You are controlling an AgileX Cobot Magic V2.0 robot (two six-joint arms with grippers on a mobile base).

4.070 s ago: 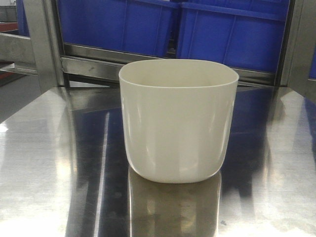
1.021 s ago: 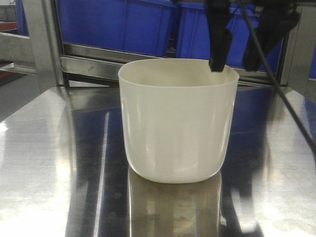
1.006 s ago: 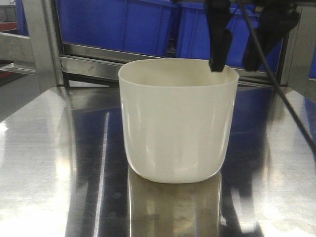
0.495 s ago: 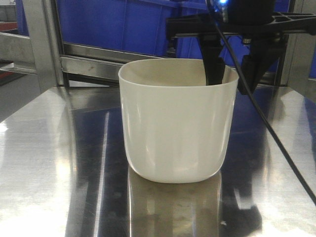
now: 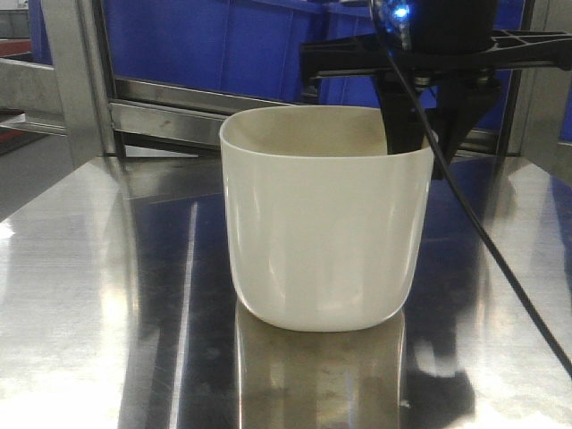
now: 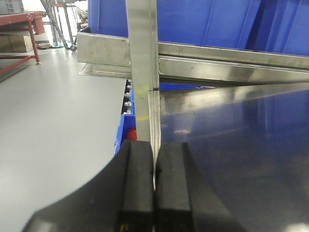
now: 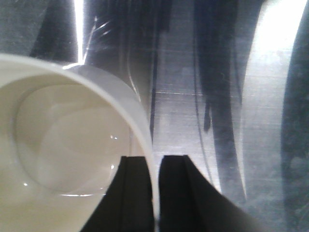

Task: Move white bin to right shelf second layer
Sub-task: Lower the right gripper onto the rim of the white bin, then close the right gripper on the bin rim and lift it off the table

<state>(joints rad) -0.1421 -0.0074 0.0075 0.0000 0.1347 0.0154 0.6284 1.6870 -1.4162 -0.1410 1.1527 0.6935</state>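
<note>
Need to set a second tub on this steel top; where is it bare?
The steel top is bare left of the white bin, out to the steel upright, and across the front edge. Right of the bin is bare, but a black cable hangs across it. Crowded: the bin's right rim, pinched by the right gripper.

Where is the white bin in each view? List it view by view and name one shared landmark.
Front-facing: bin at centre, standing on the table.
Left wrist: not in view; only the table shows.
Right wrist: lower left, its wall between the right tool's fingers.
Shared landmark: the shiny table, in all three.
</note>
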